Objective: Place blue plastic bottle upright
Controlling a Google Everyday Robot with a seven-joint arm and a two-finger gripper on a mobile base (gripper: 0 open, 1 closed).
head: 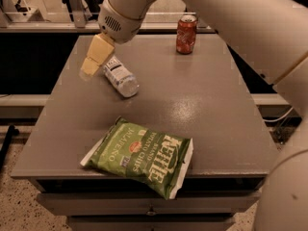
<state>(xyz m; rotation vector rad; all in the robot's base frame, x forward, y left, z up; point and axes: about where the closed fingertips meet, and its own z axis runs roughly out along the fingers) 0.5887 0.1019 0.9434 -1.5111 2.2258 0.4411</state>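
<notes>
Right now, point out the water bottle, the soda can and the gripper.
water bottle (pixel 118 73): camera view, on its label; lying on its side.
soda can (pixel 186 34): camera view, mid-side; upright at the back.
gripper (pixel 90 67): camera view, its tip, beside the bottle's far end.
</notes>
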